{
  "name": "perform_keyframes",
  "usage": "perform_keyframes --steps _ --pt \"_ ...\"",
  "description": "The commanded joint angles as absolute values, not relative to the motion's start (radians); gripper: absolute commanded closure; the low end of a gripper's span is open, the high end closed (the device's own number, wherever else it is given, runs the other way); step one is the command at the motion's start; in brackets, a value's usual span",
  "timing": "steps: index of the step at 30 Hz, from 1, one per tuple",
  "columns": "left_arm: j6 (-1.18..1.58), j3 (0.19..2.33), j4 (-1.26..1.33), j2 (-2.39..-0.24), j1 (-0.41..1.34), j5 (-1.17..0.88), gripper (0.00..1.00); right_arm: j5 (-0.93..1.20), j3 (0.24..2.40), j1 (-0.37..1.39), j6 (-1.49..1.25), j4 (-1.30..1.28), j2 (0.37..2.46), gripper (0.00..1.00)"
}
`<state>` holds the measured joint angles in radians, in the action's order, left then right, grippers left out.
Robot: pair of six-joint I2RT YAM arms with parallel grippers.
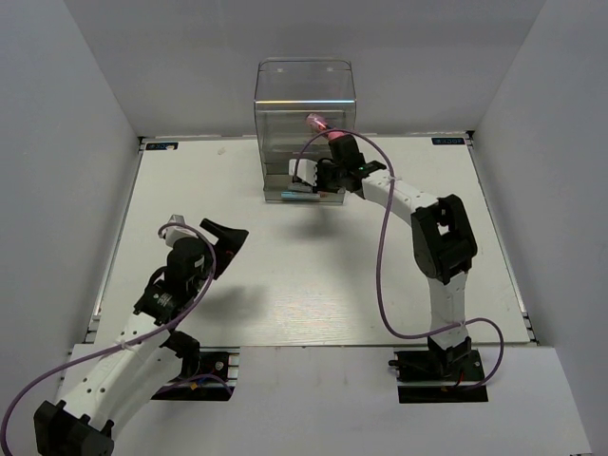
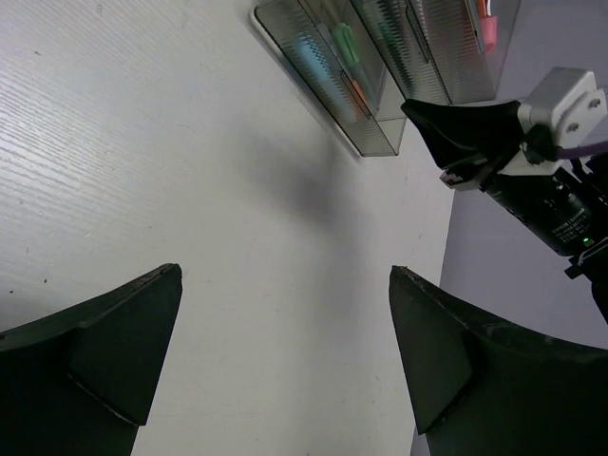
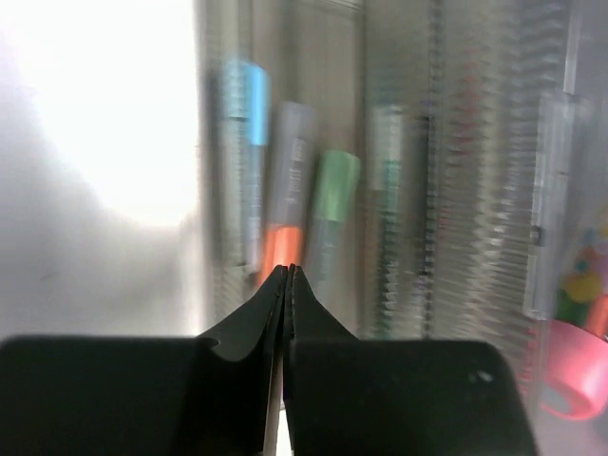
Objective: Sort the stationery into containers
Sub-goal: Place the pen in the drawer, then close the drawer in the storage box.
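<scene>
Broadly, at eight o'clock the left gripper (image 2: pixel 283 275) hangs wide open over the bare table (image 1: pixel 285 285), well inside its edges. At twelve o'clock, against the far edge, stands the clear organiser (image 1: pixel 304 100), whose low drawer holds a blue marker (image 3: pixel 249 114), orange marker (image 3: pixel 282 242) and green marker (image 3: pixel 334 190). The right gripper (image 3: pixel 288 275), closed and empty, crowds its six o'clock face.

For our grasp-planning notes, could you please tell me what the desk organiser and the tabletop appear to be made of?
Organiser: likely clear, glossy plastic; the wall behind shows through and its edges catch highlights.
Tabletop: white, matte, fine grain lines; probably painted wood or laminate, unclear which.
</scene>
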<state>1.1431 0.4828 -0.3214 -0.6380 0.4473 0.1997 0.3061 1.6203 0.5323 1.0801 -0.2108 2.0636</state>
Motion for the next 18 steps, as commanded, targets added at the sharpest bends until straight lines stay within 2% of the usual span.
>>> perform_keyframes --steps 1,5,9,18 --pt "1.126 0.480 -0.287 -0.643 0.451 0.184 0.01 0.488 1.670 0.523 1.098 -0.381 2.012 1.00" --pt "1.126 0.480 -0.287 -0.652 0.451 0.175 0.01 0.600 1.762 0.523 1.199 -0.649 2.078 1.00" --pt "1.126 0.480 -0.287 -0.652 0.451 0.175 0.01 0.635 1.900 0.529 1.232 -0.784 2.193 1.00" --pt "1.126 0.480 -0.298 -0.652 0.451 0.175 0.01 0.485 1.930 0.535 1.115 -0.628 2.298 1.00"
